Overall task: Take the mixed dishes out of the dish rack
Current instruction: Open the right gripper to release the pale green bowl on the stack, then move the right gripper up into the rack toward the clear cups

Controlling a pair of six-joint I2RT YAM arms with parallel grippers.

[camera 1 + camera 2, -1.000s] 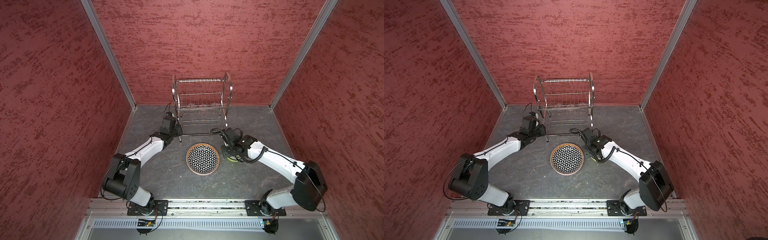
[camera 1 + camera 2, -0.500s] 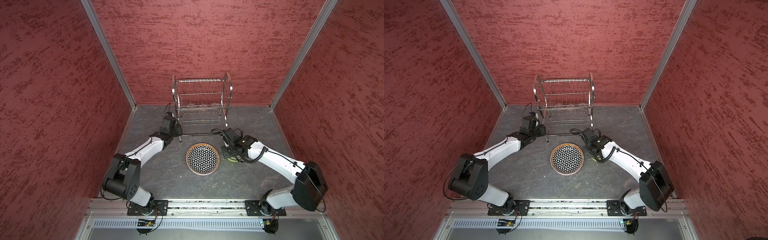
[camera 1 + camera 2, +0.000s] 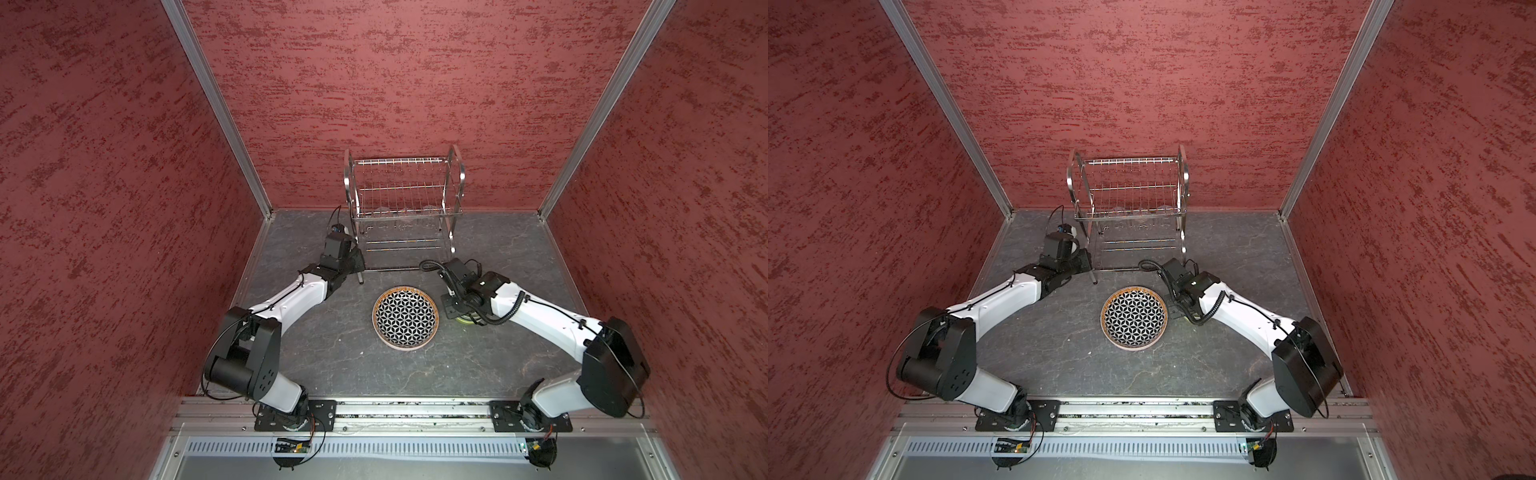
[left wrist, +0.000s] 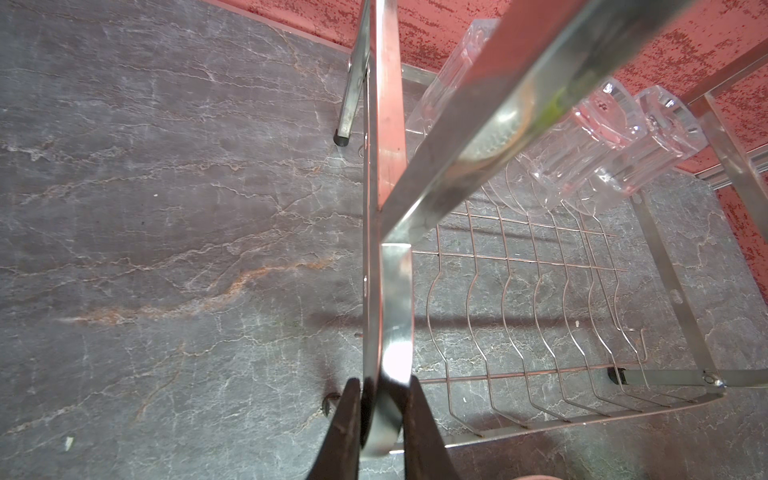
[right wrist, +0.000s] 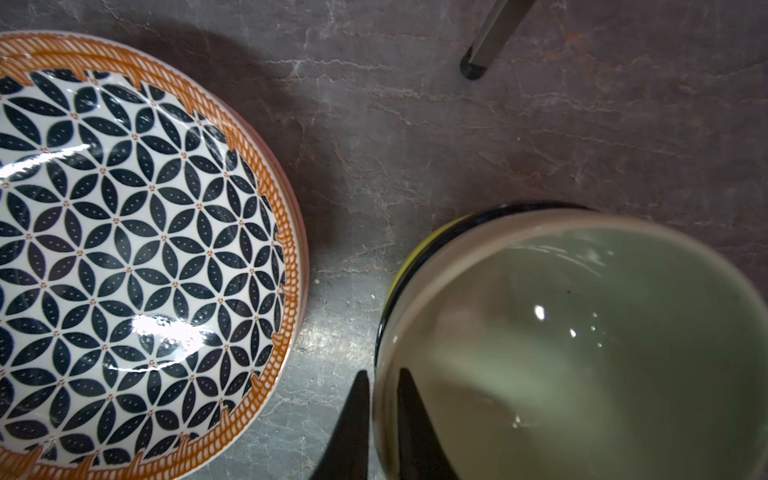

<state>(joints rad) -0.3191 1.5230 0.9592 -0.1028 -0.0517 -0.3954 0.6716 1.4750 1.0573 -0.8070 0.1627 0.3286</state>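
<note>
The dish rack (image 3: 403, 199) (image 3: 1129, 195) stands at the back wall. My left gripper (image 4: 382, 415) is shut on the flat steel bar of its front left frame (image 4: 386, 166). Clear glass tumblers (image 4: 582, 158) lie on the rack's rear wires. The black-and-white plate with the tan rim (image 3: 405, 318) (image 5: 137, 249) lies flat mid-table. Just right of it, a cream-green bowl (image 5: 602, 353) sits nested in a lime bowl (image 5: 409, 257) (image 3: 463, 320). My right gripper (image 5: 384, 415) is shut on the cream-green bowl's rim, one finger inside and one outside.
The rack's front right foot (image 5: 473, 68) rests on the dark stone table (image 3: 332, 353) close behind the bowls. Red walls close in three sides. A metal rail (image 3: 395, 411) runs along the front edge.
</note>
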